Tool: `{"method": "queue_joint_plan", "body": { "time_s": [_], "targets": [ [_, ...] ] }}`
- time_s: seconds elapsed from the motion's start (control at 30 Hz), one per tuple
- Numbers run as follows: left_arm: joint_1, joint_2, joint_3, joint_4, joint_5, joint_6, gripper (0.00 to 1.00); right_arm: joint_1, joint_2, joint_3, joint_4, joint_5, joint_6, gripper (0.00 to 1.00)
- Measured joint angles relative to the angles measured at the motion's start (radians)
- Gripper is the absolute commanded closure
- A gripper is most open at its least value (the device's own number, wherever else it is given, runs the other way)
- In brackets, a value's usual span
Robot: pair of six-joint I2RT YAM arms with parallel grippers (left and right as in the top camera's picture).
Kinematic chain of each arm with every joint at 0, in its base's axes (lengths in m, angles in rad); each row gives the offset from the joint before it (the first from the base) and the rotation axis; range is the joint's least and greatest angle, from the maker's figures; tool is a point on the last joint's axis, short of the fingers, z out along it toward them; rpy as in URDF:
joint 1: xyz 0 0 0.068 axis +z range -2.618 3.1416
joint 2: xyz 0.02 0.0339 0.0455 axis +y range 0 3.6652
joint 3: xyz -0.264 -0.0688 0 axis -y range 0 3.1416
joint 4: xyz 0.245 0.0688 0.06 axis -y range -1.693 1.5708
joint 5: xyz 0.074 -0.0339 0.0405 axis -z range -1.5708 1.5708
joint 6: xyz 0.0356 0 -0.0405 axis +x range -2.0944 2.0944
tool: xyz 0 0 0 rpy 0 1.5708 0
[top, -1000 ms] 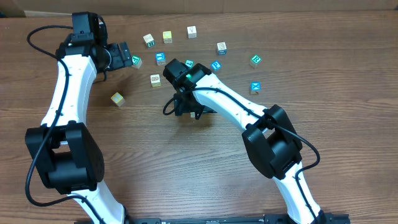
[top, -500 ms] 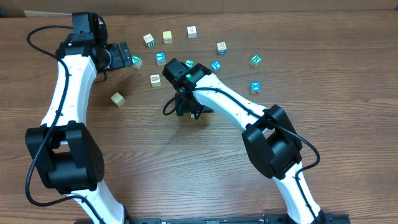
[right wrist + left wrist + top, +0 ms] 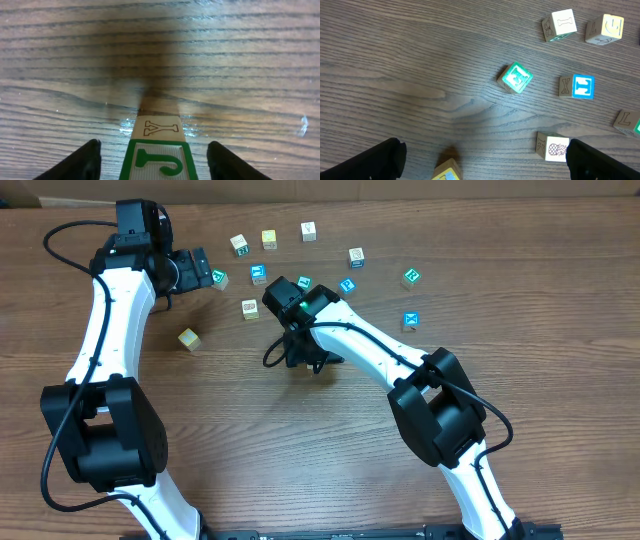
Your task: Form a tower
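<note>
Both right gripper (image 3: 159, 167) fingers stand apart, straddling the tower (image 3: 159, 129) untouched; best close evenly, centred, no sideways nudge. Left gripper (image 3: 487, 160) spread wide, idle.

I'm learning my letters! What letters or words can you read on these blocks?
"J": green-framed top face of the tower.
"Y": side face just beneath that.
"X": side of the blue-faced cube.
"L": cube at the right edge.
Everything in the overhead view: too small to read.

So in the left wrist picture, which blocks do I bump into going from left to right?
yellow block at the bottom edge → green block → pineapple block → bone block
</note>
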State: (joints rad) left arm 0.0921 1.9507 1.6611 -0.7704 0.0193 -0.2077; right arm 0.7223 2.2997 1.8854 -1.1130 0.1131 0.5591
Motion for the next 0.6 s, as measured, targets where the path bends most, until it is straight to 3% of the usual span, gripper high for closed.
{"method": "queue_joint_plan", "body": {
  "time_s": [0.43,0.6],
  "targets": [
    [0.0,0.0,0.0,0.0,0.0,0.0,0.0,0.0,0.0,0.0,0.002,0.003,-0.032,0.41],
    [0.0,0.0,0.0,0.0,0.0,0.0,0.01,0.0,0.0,0.0,0.001,0.006,-0.036,0.51]
  ]
}}
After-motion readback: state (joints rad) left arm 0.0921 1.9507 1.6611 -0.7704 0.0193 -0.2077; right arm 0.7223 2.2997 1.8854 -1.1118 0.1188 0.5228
